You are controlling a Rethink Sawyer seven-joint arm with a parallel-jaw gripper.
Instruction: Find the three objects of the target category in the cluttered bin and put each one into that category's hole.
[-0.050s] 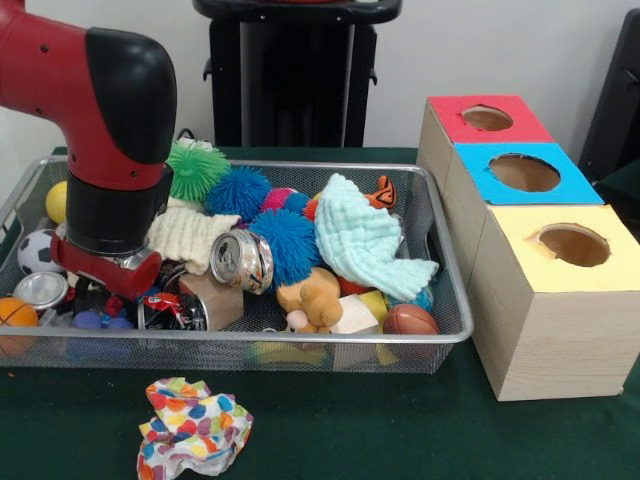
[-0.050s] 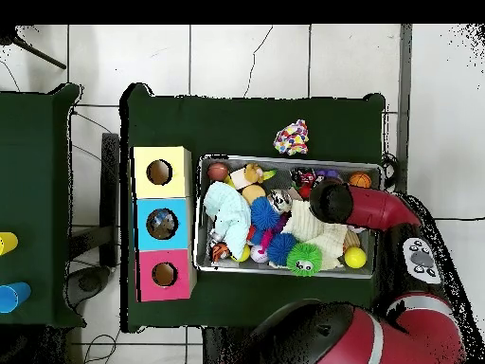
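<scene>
The wire mesh bin (image 1: 440,330) is packed with clutter: a crushed silver can (image 1: 242,262), a second silver can (image 1: 40,290), a dark crushed can (image 1: 172,312), a soccer ball (image 1: 35,250), blue spiky balls (image 1: 283,240), a green spiky ball (image 1: 197,170) and a pale blue cloth (image 1: 365,240). My gripper (image 1: 108,282) is lowered into the bin's left end, just above the dark can and small balls, and the clutter hides its tips. In the overhead view the arm's wrist (image 2: 332,201) covers it. Right of the bin stand three boxes with a red hole (image 1: 487,118), a blue hole (image 1: 524,172) and a yellow hole (image 1: 573,243).
A crumpled, colourfully spotted paper (image 1: 192,428) lies on the green table in front of the bin. Also in the bin are a cream cloth (image 1: 190,235), a plush toy (image 1: 312,295), a brown basketball (image 1: 410,320), a wooden block (image 1: 215,300) and an orange ball (image 1: 15,312).
</scene>
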